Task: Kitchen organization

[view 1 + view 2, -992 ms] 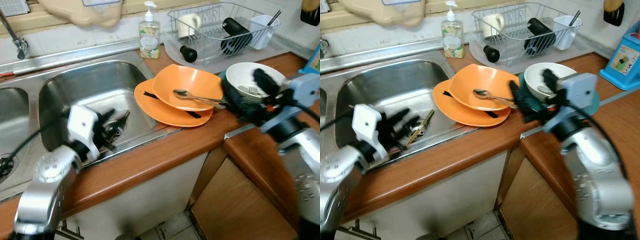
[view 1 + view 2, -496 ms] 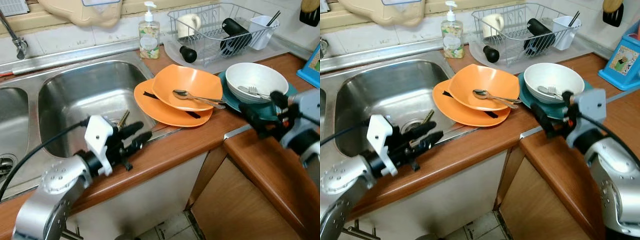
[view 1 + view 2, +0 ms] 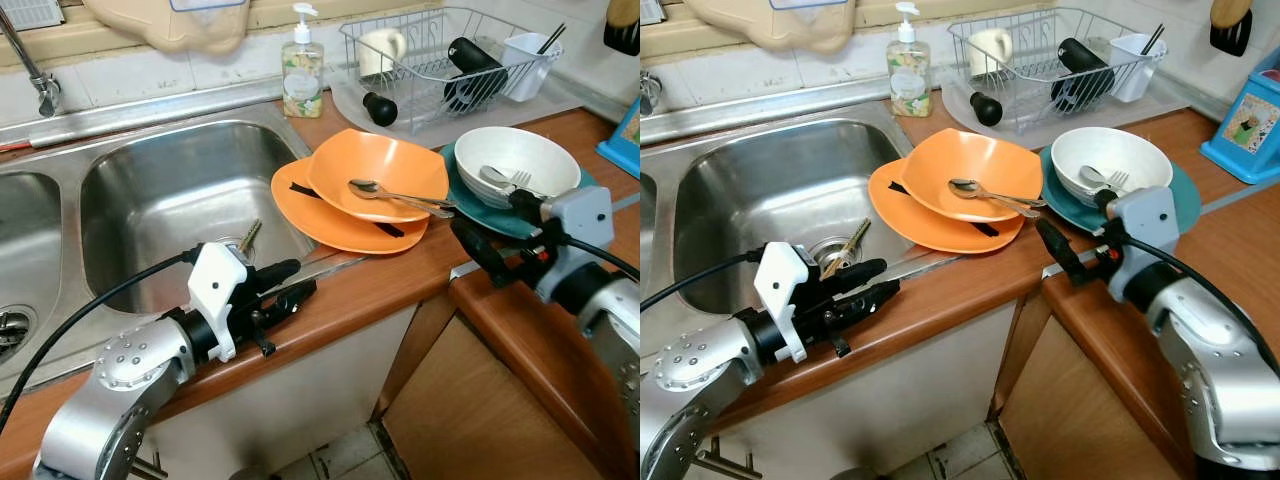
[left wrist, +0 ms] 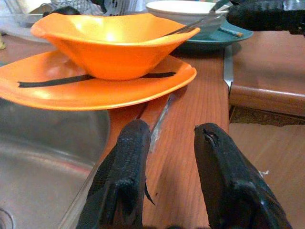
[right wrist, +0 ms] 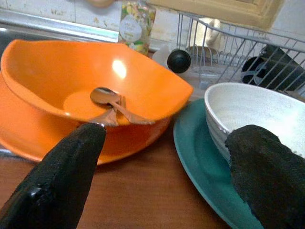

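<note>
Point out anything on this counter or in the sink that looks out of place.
A key lies in the sink beside the drain, an odd spot for it. The orange plate under the orange bowl juts over the sink's edge.

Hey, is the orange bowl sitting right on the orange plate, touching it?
Touching. The left wrist view shows the orange bowl resting its base directly on the orange plate, no gap between.
</note>
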`<state>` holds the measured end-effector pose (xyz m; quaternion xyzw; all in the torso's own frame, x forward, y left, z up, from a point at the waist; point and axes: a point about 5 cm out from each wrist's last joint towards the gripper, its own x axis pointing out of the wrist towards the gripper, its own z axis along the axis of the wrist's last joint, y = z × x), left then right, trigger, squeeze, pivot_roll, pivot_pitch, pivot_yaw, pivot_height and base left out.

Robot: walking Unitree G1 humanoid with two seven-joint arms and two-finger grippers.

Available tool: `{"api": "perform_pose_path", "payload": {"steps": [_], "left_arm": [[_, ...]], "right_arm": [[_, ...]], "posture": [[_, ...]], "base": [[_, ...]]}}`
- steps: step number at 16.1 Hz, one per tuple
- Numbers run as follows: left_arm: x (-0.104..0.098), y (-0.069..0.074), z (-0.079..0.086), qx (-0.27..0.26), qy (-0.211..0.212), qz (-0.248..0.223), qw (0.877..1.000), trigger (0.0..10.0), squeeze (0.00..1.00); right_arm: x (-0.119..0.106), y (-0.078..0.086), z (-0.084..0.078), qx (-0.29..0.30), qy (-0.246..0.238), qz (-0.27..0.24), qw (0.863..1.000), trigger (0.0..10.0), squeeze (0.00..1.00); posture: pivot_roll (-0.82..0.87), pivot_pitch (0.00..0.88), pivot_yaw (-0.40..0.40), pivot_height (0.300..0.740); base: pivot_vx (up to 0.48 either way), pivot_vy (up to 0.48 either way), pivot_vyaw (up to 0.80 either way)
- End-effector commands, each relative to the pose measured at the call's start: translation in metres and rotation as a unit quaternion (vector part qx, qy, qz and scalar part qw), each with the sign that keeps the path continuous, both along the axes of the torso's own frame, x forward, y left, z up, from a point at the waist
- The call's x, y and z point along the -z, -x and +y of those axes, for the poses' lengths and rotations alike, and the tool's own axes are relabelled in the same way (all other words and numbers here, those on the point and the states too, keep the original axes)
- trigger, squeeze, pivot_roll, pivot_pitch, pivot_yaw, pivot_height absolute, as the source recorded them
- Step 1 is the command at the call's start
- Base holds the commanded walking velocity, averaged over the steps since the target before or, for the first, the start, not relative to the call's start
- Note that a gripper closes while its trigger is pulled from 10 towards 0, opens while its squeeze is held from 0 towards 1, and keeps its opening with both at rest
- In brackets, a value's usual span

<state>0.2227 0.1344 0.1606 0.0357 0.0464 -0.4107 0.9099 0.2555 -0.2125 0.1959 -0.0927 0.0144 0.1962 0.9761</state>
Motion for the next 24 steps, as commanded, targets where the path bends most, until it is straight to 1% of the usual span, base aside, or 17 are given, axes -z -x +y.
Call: {"api": "perform_pose_path", "payload": {"steps": [1,4,5,7,8,9,10,11,12,15,16,18,19,22,24], "left_arm": [[-0.003,-0.003,-0.001,-0.001,-0.008,-0.012,1.0,10.0,0.0],[-0.002,-0.005,-0.002,-0.003,-0.012,-0.014,1.0,10.0,0.0],[-0.002,-0.005,-0.003,-0.006,-0.013,-0.016,1.0,10.0,0.0],[-0.002,-0.006,-0.003,-0.007,-0.012,-0.017,1.0,10.0,0.0],[-0.002,-0.006,-0.003,-0.006,-0.013,-0.018,1.0,10.0,0.0],[-0.002,-0.006,-0.003,-0.005,-0.012,-0.019,1.0,10.0,0.0],[-0.002,-0.006,-0.004,0.002,-0.011,-0.018,1.0,10.0,0.0],[-0.001,-0.005,-0.005,0.006,-0.01,-0.016,1.0,10.0,0.0],[0.0,-0.003,-0.006,0.017,-0.011,-0.012,1.0,10.0,0.0],[0.001,-0.001,-0.006,0.027,-0.012,-0.007,1.0,10.0,0.0],[0.002,-0.001,-0.006,0.028,-0.012,-0.007,1.0,10.0,0.0],[0.003,-0.001,-0.007,0.03,-0.015,-0.006,0.999,10.0,0.0],[0.003,-0.001,-0.008,0.031,-0.015,-0.006,0.999,10.0,0.0],[0.002,-0.002,-0.009,0.028,-0.016,-0.008,0.999,10.0,0.0],[0.003,0.0,-0.007,0.02,-0.013,-0.006,1.0,10.0,0.0]], "right_arm": [[-0.005,-0.005,0.004,-0.002,0.003,-0.014,1.0,10.0,0.0],[-0.004,-0.01,0.009,-0.009,0.01,-0.018,1.0,10.0,0.0],[-0.007,-0.014,0.014,-0.016,0.008,-0.027,0.999,10.0,0.0],[-0.011,-0.016,0.017,-0.025,-0.006,-0.037,0.999,10.0,0.0],[-0.017,-0.015,0.018,-0.035,-0.027,-0.047,0.998,10.0,0.0],[-0.02,-0.014,0.018,-0.038,-0.036,-0.053,0.997,10.0,0.0],[-0.024,-0.01,0.014,-0.04,-0.046,-0.056,0.997,10.0,0.0],[-0.023,-0.008,0.011,-0.043,-0.039,-0.051,0.997,10.0,0.0],[-0.019,-0.003,0.007,-0.053,-0.007,-0.038,0.998,10.0,0.0],[-0.014,0.01,0.0,-0.077,0.024,-0.002,0.997,10.0,0.0],[-0.012,0.01,-0.002,-0.072,0.032,0.004,0.997,10.0,0.0],[-0.003,0.004,-0.007,-0.043,0.067,0.014,0.997,10.0,0.0],[0.001,0.0,-0.007,-0.033,0.074,0.018,0.997,10.0,0.0],[0.001,-0.003,-0.004,-0.033,0.067,0.022,0.997,10.0,0.0],[0.001,-0.001,-0.004,-0.03,0.066,0.022,0.997,10.0,0.0]], "posture": [[-0.06,0.0,0.008,0.74],[-0.05,0.0,0.002,0.74],[-0.05,0.0,-0.001,0.74],[-0.05,0.0,-0.001,0.74],[-0.05,0.0,0.002,0.74],[-0.05,0.0,0.002,0.74],[-0.06,0.0,0.005,0.74],[-0.06,0.0,0.007,0.74],[-0.07,0.0,0.013,0.74],[-0.07,0.0,0.012,0.74],[-0.07,0.0,0.012,0.74],[-0.07,0.0,0.009,0.74],[-0.06,0.0,0.004,0.74],[-0.06,0.0,-0.007,0.74],[-0.07,0.0,0.003,0.74]], "base": [[0.0,0.0,0.0],[0.0,0.0,0.0],[0.0,0.0,0.0],[0.0,0.0,0.0],[0.0,0.0,0.0],[0.0,0.0,0.0],[0.0,0.0,0.0],[0.0,0.0,0.0],[0.0,0.0,0.0],[0.0,0.0,0.0],[0.0,0.0,0.0],[0.0,0.0,0.0],[0.0,0.0,0.0],[0.0,0.0,0.0],[0.0,0.0,0.0]]}}
